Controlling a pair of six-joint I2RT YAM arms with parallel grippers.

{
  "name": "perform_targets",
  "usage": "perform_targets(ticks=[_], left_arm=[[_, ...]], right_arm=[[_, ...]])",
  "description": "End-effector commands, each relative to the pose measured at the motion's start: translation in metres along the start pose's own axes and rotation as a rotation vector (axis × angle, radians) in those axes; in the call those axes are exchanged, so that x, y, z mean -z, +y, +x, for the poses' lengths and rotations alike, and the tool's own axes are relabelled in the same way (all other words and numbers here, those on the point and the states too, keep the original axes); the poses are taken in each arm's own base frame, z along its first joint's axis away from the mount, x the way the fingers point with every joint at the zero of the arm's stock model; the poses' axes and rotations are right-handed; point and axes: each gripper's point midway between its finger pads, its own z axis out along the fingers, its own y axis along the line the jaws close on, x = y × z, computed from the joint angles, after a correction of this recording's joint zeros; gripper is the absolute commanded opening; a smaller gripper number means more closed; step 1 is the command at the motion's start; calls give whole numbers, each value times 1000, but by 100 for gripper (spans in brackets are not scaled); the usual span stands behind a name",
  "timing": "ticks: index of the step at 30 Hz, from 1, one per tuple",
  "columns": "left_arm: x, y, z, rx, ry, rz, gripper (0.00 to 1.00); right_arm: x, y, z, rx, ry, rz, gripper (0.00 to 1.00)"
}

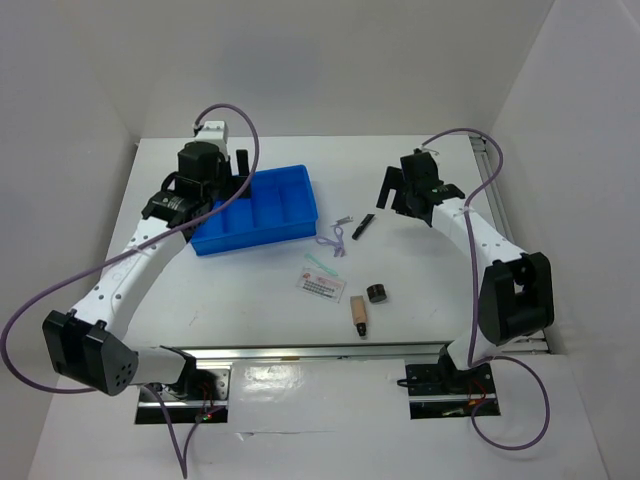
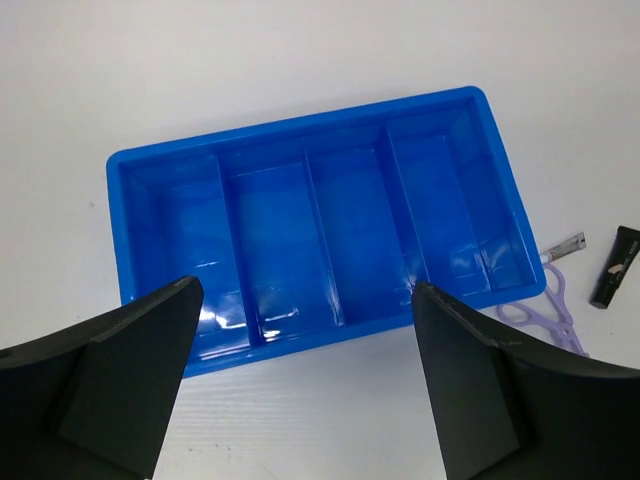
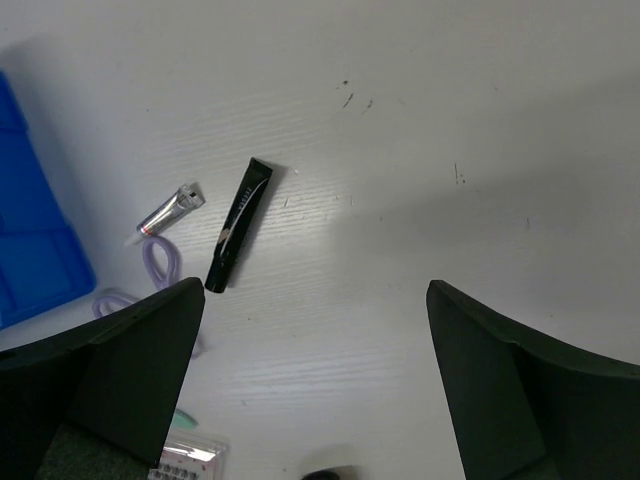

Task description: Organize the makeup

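The makeup lies on the white table right of the blue divided tray (image 1: pixel 256 211): a small silvery tube (image 1: pixel 344 221), a thin black stick (image 1: pixel 363 227), a purple loop (image 1: pixel 334 238), a white red-printed sachet (image 1: pixel 322 286), a round dark jar (image 1: pixel 377 293) and a beige tube with black cap (image 1: pixel 360 314). My left gripper (image 1: pixel 235 170) is open and empty above the tray (image 2: pixel 320 230). My right gripper (image 1: pixel 397 187) is open and empty, just right of the black stick (image 3: pixel 237 224). The silvery tube and loop (image 3: pixel 158 262) also show in the right wrist view.
The tray's compartments hold nothing. White walls close in the table at the back and sides. A metal rail (image 1: pixel 310 352) with the arm bases runs along the near edge. Purple cables (image 1: pixel 240 120) loop above both arms.
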Motion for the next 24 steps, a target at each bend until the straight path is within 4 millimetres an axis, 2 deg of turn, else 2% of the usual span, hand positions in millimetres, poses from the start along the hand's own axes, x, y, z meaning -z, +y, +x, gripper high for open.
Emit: perform_targets(ticks=[1,4,5,8,10,12,13,14,15,16,17,18,20,21,23,24], left_arm=[[4,-3,-16,0,-24,1,100],[9,-12,-19,18,-3,45,100],[6,-15,-13,12,21,57,100],[7,-22,-12,13,30,98,100],[8,-28,-11,13,38,134,100],[10,-32,-10,10,55,157,100],[9,-32,-5,5,81,151,99],[11,-31,-5,3,89,149,99],[13,-30,-8,15,88,140,98],[10,-28,-2,22,110,124,98],[11,-27,1,20,120,121,98],[12,-26,4,18,132,119,98],[11,-26,8,28,143,115,98],[13,-26,6,30,134,117,98],[11,-25,14,25,153,113,98],[14,-25,11,36,145,114,98]], right_arm=[[7,6,-1,6,8,-25,100],[-2,9,9,37,62,-36,100],[-5,11,13,51,82,-50,100],[-7,27,18,35,116,-107,100],[-14,32,25,4,111,-91,95],[-16,38,22,-65,96,-107,90],[-18,41,26,-74,117,-119,80],[-18,49,24,-85,126,-148,77],[-27,52,29,-83,147,-151,77],[-31,57,33,-75,162,-160,77],[-35,62,27,-90,157,-163,77],[-47,60,37,-84,193,-141,77],[-60,67,43,-80,210,-118,78],[-63,66,47,-86,226,-107,78],[-70,71,48,-76,228,-101,78],[-77,74,57,-65,248,-96,78]])
